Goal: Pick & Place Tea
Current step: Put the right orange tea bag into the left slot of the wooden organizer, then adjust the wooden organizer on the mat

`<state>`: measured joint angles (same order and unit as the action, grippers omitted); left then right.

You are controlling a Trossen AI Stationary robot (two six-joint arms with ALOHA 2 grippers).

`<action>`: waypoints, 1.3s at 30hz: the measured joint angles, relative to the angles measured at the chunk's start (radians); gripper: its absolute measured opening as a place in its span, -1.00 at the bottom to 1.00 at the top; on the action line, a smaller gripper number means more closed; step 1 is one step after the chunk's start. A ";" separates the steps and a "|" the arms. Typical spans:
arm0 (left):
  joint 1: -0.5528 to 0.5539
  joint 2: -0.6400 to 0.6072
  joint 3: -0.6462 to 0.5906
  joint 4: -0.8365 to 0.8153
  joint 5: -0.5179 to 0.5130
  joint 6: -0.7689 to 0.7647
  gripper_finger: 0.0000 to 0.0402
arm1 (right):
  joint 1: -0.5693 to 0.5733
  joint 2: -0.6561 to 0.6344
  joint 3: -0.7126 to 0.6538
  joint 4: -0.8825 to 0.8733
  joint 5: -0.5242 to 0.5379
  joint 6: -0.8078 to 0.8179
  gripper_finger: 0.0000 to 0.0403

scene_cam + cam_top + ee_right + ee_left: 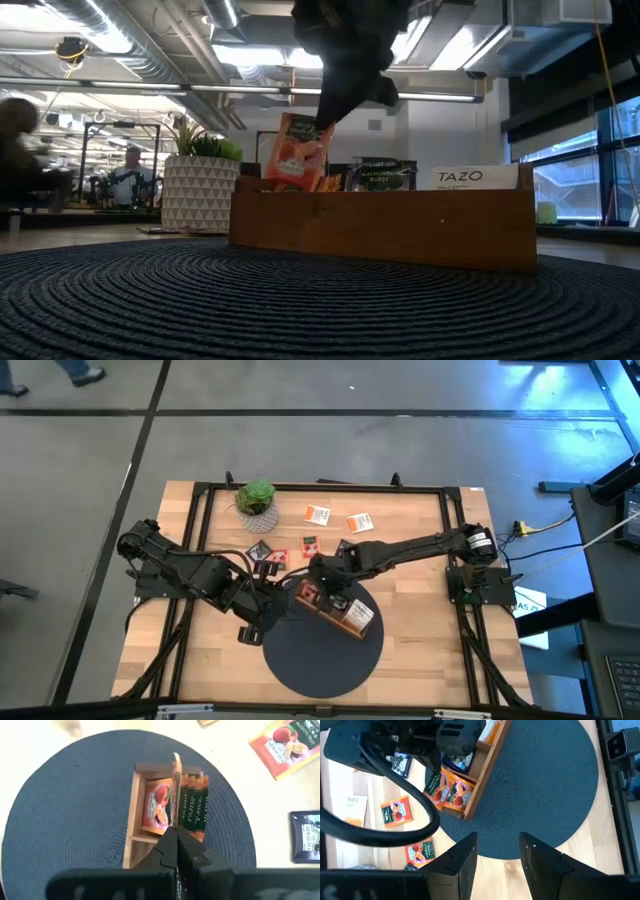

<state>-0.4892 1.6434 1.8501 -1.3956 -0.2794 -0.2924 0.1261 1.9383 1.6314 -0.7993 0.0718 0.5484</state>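
Above the end compartment of the brown wooden three-part tray (131,810), the right gripper (176,831) is pinching the top edge of an orange square tea-bag packet (296,152), its two dark fingers squeezed tight together on it. In the low view the packet is hanging upright with its lower edge dipping behind the tray wall (380,225). Other orange packets (192,802) are standing on edge in that same compartment, just beside the held one. The tray is sitting on a round dark woven mat (325,650) on the light wooden table (430,620). The left gripper (498,854) is hovering over the mat's edge near the tray, its fingers partly open and holding nothing. More tea packets (318,514) are lying flat on the table beyond the tray, near a small green potted plant (257,499).
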 joint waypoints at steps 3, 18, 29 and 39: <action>0.000 0.000 0.000 0.000 0.000 0.000 -0.30 | 0.001 0.016 -0.002 -0.007 -0.004 0.000 -0.98; 0.000 0.001 0.000 0.008 0.001 0.000 -0.30 | 0.001 0.074 -0.003 0.027 -0.043 0.000 -0.98; 0.000 0.001 0.000 0.008 0.000 0.000 -0.30 | 0.001 0.074 -0.003 0.041 -0.047 -0.015 -0.89; 0.000 0.001 0.000 0.008 0.000 0.000 -0.30 | 0.013 0.059 0.028 0.044 -0.041 -0.008 -0.47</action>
<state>-0.4892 1.6440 1.8503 -1.3880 -0.2790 -0.2924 0.1389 1.9977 1.6591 -0.7550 0.0309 0.5402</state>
